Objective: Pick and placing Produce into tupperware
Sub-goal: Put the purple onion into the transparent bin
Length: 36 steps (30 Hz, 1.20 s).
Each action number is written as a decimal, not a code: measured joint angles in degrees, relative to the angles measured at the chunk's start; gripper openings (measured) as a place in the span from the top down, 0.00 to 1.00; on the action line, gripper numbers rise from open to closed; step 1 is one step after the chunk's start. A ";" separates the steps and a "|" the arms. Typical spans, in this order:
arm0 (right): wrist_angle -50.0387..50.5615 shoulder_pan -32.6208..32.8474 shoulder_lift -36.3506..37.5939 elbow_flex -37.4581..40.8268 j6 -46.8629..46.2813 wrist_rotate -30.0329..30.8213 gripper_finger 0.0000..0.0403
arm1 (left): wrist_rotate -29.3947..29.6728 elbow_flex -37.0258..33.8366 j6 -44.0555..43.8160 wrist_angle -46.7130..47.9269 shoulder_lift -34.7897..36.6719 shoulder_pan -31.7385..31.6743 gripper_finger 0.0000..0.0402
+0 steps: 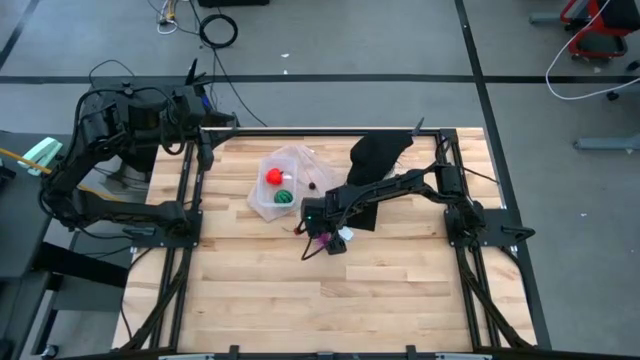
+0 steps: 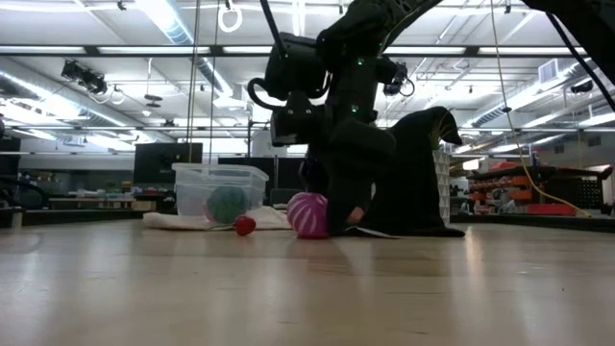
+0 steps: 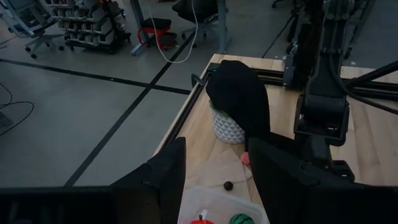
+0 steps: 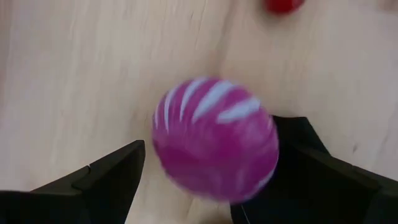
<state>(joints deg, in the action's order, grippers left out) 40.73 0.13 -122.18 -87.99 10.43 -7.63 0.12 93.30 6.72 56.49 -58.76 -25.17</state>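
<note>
A magenta-purple striped toy fruit (image 4: 214, 140) lies on the wooden table near its middle. My right gripper (image 4: 211, 177) hangs over it, pointing steeply down and open, one finger on each side of it (image 2: 307, 213). The clear tupperware (image 1: 262, 197) stands toward the far left of that fruit, with a red ball (image 1: 273, 177) and a green striped piece (image 1: 285, 197) inside. A tiny red piece (image 2: 245, 226) rests on the table between the two. Another tiny dark one (image 3: 228, 185) lies just right of the tupperware. My left gripper (image 3: 214, 180) waits open, raised over the far left corner. My right gripper stands astride the magenta fruit from above. One finger (image 4: 311, 168) is close against the fruit's side (image 4: 270, 146), and I cannot tell whether it touches. The other finger (image 4: 112, 171) stands clear. The fruit rests on the table.
A black cloth (image 1: 378, 155) is draped over a white patterned pot (image 3: 227, 127) at the far edge. Flat translucent plastic (image 1: 300, 158) lies behind the tupperware. A small white scrap (image 1: 345, 236) sits beside my right gripper. Bare wood stretches toward the near edge.
</note>
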 joint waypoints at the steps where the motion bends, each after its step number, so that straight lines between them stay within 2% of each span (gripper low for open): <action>1: -0.42 0.04 -0.04 -0.12 -0.12 0.12 0.05 | 0.00 0.00 0.00 0.00 0.00 0.02 0.54; 15: -1.77 0.07 -0.08 -0.42 -0.43 0.10 0.08 | 0.00 0.00 -0.02 0.00 0.00 0.00 0.55; 36: -1.81 0.05 -0.08 -0.47 -0.39 0.10 0.34 | -0.02 0.00 0.00 0.00 0.00 0.00 0.55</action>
<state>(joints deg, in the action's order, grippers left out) 38.92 0.19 -122.26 -88.47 10.04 -7.53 0.10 93.30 6.72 56.49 -58.76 -25.17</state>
